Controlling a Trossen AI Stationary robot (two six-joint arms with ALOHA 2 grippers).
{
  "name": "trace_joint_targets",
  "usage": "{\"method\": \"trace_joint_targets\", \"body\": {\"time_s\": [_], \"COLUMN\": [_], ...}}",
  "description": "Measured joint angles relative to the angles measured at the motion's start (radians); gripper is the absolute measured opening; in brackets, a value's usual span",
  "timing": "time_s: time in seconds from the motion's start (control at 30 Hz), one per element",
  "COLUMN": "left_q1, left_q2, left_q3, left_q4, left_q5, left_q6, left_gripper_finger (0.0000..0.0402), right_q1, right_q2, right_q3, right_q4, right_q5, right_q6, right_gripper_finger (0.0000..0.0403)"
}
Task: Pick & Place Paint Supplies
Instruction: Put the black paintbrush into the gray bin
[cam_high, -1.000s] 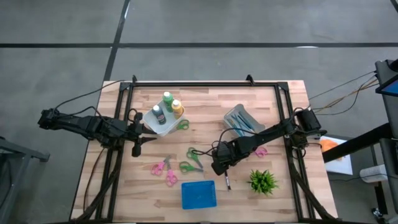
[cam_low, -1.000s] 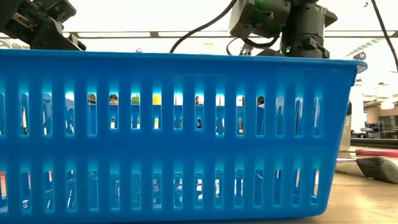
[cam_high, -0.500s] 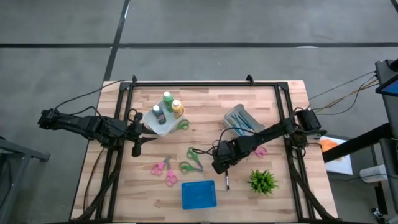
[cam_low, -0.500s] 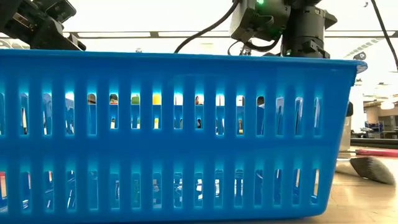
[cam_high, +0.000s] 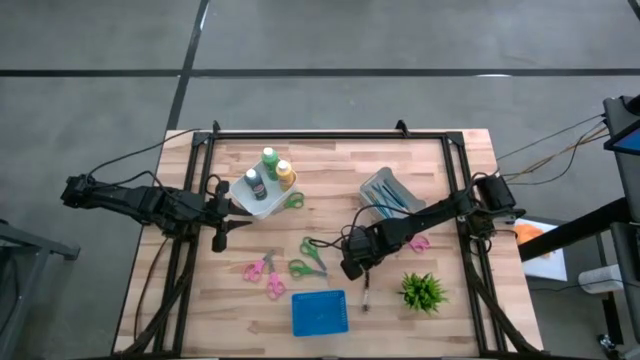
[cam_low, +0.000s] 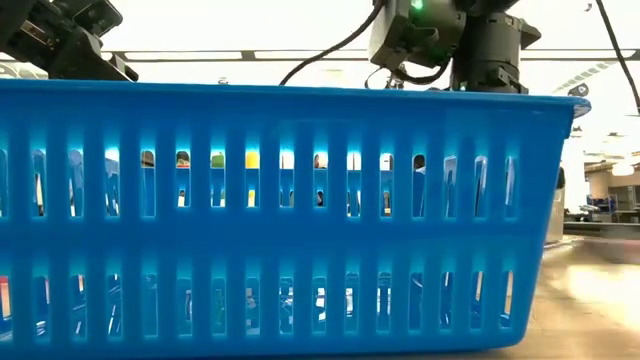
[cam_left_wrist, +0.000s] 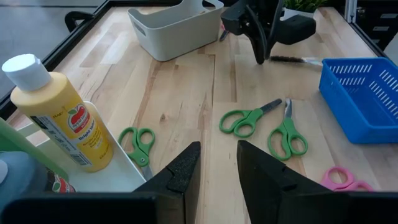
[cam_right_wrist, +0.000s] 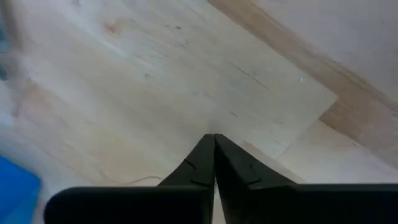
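Three squeeze bottles, green (cam_high: 269, 158), yellow-orange (cam_high: 285, 172) and dark grey (cam_high: 256, 184), stand in a white tray (cam_high: 262, 200) at the far left. My left gripper (cam_high: 235, 222) is open and empty just near of that tray; the yellow bottle (cam_left_wrist: 62, 118) shows close by in its wrist view. A dark-handled brush (cam_high: 366, 296) lies flat on the table near the middle. My right gripper (cam_high: 352, 270) is shut, pointing down, with its tips (cam_left_wrist: 261, 59) at one end of that brush (cam_left_wrist: 298, 60). More brushes lie in a white bin (cam_high: 388, 192). My right gripper's shut fingertips (cam_right_wrist: 213, 140) stand just above the wood at the brush's end. Nothing shows between them. I cannot tell whether they touch the brush.
A blue slotted basket (cam_high: 320, 312) stands at the near edge and fills the low view (cam_low: 280, 220). Green scissors (cam_high: 316, 246) and pink scissors (cam_high: 260, 268) lie scattered mid-table. A small green plant (cam_high: 423, 290) stands near right. Black frame rails run along both table sides.
The brush on the table has shifted a little toward the near edge. In the low view its bristle end has slid toward the basket and now shows only as a blur. My right gripper has just closed, almost in place.
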Motion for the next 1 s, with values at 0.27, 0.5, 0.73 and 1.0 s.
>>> {"method": "trace_joint_targets", "body": {"time_s": [0.27, 0.5, 0.73, 1.0], "left_q1": [0.0, 0.0, 0.0, 0.0], "left_q2": [0.0, 0.0, 0.0, 0.0], "left_q3": [0.0, 0.0, 0.0, 0.0], "left_q4": [0.0, 0.0, 0.0, 0.0], "left_q5": [0.0, 0.0, 0.0, 0.0], "left_q6": [0.0, 0.0, 0.0, 0.0], "left_gripper_finger": [0.0108, 0.0108, 0.0108, 0.0108], "right_q1": [0.0, -0.004, -0.022, 0.016], "right_q2": [0.0, -0.002, -0.05, -0.123], "right_q3": [0.0, 0.0, 0.0, 0.0], "right_q4": [0.0, 0.0, -0.005, -0.008], "right_q5": [0.0, 0.0, -0.005, -0.049], "right_q6": [-0.001, -0.065, -0.441, -0.875], "right_gripper_finger": [0.0008, 0.0008, 0.0008, 0.0008]}}
